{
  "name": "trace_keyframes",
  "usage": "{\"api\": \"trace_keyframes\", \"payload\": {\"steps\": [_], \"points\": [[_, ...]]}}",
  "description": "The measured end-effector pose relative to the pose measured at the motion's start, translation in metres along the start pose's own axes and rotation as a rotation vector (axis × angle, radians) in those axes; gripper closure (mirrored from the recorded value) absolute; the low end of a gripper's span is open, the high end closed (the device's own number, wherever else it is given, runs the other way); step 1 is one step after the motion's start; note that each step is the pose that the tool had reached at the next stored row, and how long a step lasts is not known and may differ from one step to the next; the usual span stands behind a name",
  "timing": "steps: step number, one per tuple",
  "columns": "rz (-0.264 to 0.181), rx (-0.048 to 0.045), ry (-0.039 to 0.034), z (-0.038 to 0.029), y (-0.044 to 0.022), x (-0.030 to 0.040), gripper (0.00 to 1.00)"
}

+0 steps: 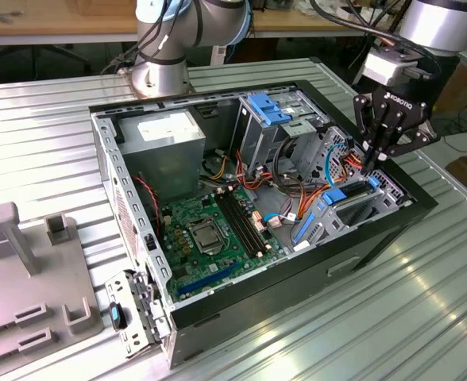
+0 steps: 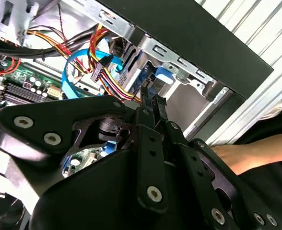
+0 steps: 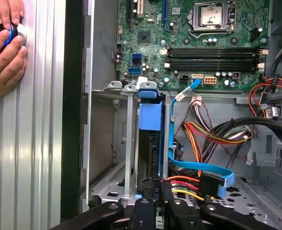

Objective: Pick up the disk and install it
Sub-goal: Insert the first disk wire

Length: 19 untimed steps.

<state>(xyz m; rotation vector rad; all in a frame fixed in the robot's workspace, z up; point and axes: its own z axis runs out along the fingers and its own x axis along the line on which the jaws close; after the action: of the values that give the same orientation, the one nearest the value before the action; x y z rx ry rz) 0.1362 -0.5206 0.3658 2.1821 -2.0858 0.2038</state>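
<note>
The disk (image 3: 150,117) sits edge-up in the metal drive cage (image 3: 127,143) at the end of the open computer case (image 1: 297,270) on the exterior view's right; its blue carrier frame (image 1: 334,195) shows between the cage walls. My gripper (image 1: 371,168) points down into that cage. Its fingers are shut, with the tips (image 3: 155,188) at the disk's cable end, beside the red, yellow and orange wires. In the second wrist view the gripper (image 2: 153,101) reaches towards the disk (image 2: 146,72). Whether the tips touch the disk I cannot tell.
A flat blue cable (image 3: 198,167) and wire bundles (image 3: 213,134) lie close beside the cage. The motherboard (image 1: 210,230) covers part of the case floor. A person's hand (image 3: 4,45) rests on the ribbed table outside the case wall. A grey fixture (image 1: 27,270) stands at the exterior view's left.
</note>
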Motion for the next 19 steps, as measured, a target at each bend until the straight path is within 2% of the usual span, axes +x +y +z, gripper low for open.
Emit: {"api": "trace_keyframes", "payload": {"steps": [2, 3, 5, 7, 10, 14, 16, 18, 19], "points": [[0.001, 0.0019, -0.0106, 0.0011, 0.0003, 0.0026, 0.83], [0.001, 0.0059, -0.0212, 0.0016, 0.0009, 0.0033, 0.83], [0.003, 0.0139, -0.0283, 0.002, 0.0018, 0.0036, 0.83], [0.005, 0.0245, -0.0312, 0.0029, 0.0025, 0.0039, 0.83], [0.01, 0.0399, -0.0309, 0.0048, 0.0039, 0.0037, 0.83], [0.044, 0.0352, -0.0297, 0.0073, 0.0047, 0.0032, 0.83], [0.047, 0.036, -0.0307, 0.008, 0.0059, 0.0031, 0.83], [0.048, 0.0383, -0.0385, 0.009, 0.0073, 0.004, 0.83], [0.048, 0.0388, -0.0484, 0.0096, 0.0081, 0.005, 0.83]]}}
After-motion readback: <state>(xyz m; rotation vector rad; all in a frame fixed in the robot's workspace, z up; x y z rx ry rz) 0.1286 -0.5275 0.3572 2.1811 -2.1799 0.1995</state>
